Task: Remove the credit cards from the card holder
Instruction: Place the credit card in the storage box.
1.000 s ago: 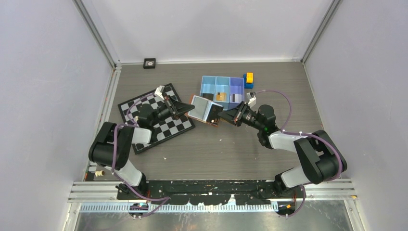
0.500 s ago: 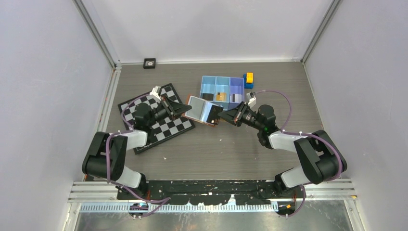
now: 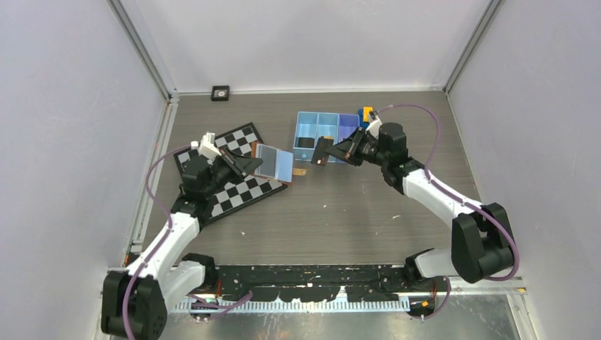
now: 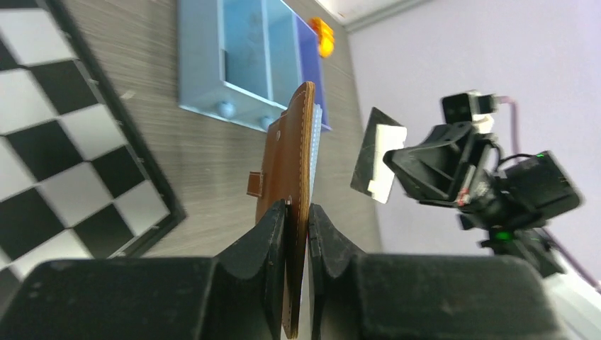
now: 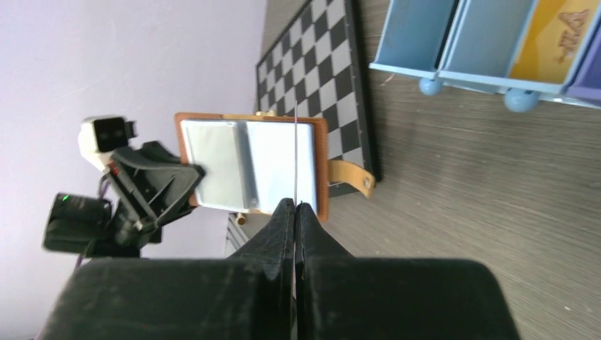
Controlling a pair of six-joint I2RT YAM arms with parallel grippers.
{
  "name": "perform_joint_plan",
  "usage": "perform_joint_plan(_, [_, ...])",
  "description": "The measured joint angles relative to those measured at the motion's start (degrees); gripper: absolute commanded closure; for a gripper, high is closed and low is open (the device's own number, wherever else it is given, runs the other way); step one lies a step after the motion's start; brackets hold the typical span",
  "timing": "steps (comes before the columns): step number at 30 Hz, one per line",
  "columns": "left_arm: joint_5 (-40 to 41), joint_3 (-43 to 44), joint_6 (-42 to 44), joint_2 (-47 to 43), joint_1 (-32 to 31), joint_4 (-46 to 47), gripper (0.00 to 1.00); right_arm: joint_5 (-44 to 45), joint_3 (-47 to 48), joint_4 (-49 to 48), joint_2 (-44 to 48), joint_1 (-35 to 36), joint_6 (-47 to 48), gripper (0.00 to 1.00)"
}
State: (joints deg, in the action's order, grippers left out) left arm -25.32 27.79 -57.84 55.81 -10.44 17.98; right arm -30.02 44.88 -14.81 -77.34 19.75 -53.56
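Note:
The brown card holder [image 3: 273, 162] hangs open above the chessboard's right edge, its grey-silver inside [image 5: 244, 166] facing the right arm. My left gripper [image 3: 249, 164] is shut on its left edge, the fingers pinching the leather [image 4: 299, 163]. Clear of the holder, a dark credit card [image 3: 324, 150] is pinched in my shut right gripper [image 3: 333, 151], just in front of the tray. It shows edge-on as a thin line [image 5: 295, 142] in the right wrist view. The left wrist view shows this card [image 4: 374, 152] with a white patch.
The blue three-compartment tray [image 3: 309, 117] stands behind the card, with a dark card [image 3: 305, 142] in its left compartment and a yellow one [image 5: 560, 35] in another. A yellow-and-blue block [image 3: 366, 114] sits beside it. The chessboard [image 3: 234, 191] lies left; grey walls enclose the table.
The arms have drawn apart: the left one carried the card holder left over the chessboard. The right one came away with the dark card and moved back towards the tray.

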Motion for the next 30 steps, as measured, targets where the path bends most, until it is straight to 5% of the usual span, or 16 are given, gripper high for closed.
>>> perform_joint_plan(12, [10.84, 0.92, 7.06, -8.61, 0.04, -14.19, 1.0, 4.61, 23.89, 17.35, -21.07, -0.02, 6.23, 1.0])
perform_joint_plan(30, [11.58, 0.92, 7.32, -9.27, 0.07, -16.06, 1.0, 7.43, 49.18, 30.32, -44.39, -0.09, 10.45, 1.0])
